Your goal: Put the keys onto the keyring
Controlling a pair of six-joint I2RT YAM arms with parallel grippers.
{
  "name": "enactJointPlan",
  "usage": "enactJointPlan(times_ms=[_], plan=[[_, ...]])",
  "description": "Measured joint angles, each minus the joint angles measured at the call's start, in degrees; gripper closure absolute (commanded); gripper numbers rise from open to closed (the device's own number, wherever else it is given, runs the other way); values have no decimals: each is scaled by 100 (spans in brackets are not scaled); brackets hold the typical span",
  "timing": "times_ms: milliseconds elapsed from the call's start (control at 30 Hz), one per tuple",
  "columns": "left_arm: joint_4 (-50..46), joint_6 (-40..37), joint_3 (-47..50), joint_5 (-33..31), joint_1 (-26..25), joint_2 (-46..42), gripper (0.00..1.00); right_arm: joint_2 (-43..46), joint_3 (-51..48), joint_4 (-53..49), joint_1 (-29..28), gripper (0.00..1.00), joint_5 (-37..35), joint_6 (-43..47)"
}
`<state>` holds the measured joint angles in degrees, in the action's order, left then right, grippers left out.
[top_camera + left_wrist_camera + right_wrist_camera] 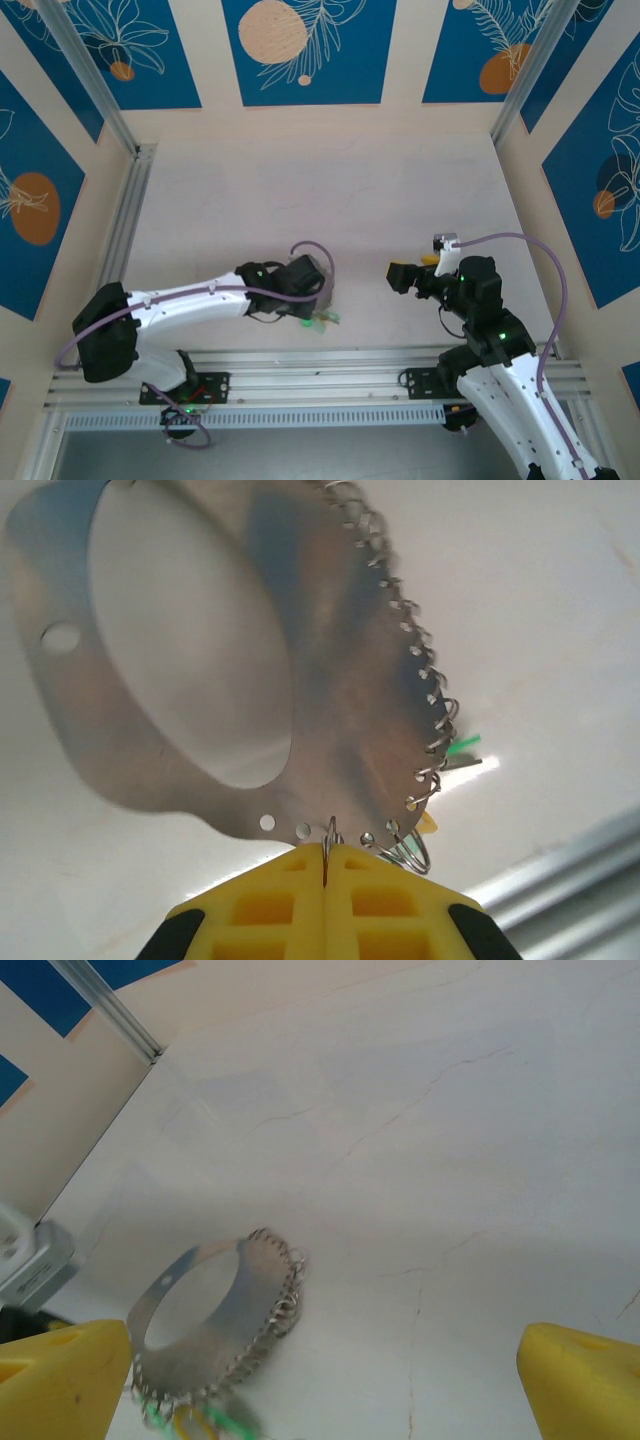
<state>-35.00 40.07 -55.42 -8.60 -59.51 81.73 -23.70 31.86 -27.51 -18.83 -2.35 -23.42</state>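
Note:
The keyring [340, 690] is a flat silver plate with a big oval hole and a row of small wire rings along its edge. My left gripper [326, 855] is shut on one small ring [330, 832] at the plate's near edge and holds the plate tilted over the table. Keys hang from the neighbouring rings, one with a green tag [463, 746] and one with a yellow tag [428, 823]. From above, the left gripper [312, 288] sits at the table's front middle with the keys [322, 321] beneath it. My right gripper [320, 1380] is open, facing the keyring [225, 1310] and the keys [200, 1422].
An aluminium rail [330, 375] runs along the near table edge, just in front of the keys. Another rail [125, 220] borders the left side. The right gripper [400, 275] hovers a short way right of the left one, with bare tabletop [330, 190] beyond both.

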Motion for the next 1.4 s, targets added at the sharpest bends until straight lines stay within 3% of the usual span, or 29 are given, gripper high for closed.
enactJointPlan(times_ms=[133, 333, 400, 500, 667, 900, 1200, 1400], plan=[[70, -380, 173, 127, 564, 20, 100, 2, 0, 2, 11, 1, 79, -4], [289, -702, 240, 146, 791, 236, 100, 2, -24, 4, 11, 1, 105, -35], [326, -765, 267, 138, 817, 334, 86, 2, -39, 20, 11, 1, 96, -63], [413, -859, 321, 96, 927, 415, 56, 2, -55, 48, 11, 1, 0, -94], [439, -914, 358, -26, 1080, 304, 30, 4, -55, 68, 46, 1, -520, -179], [190, -1113, 382, -601, 1176, -890, 0, 175, -92, 157, 291, 1, -1036, -236], [490, -1373, 1364, -1578, 2229, -2529, 0, -81, -411, 697, 750, 1, -1810, -188], [1132, -1703, 1803, -2170, 2752, -2741, 0, -337, -1392, 2260, 1086, 1, -1572, 509]])
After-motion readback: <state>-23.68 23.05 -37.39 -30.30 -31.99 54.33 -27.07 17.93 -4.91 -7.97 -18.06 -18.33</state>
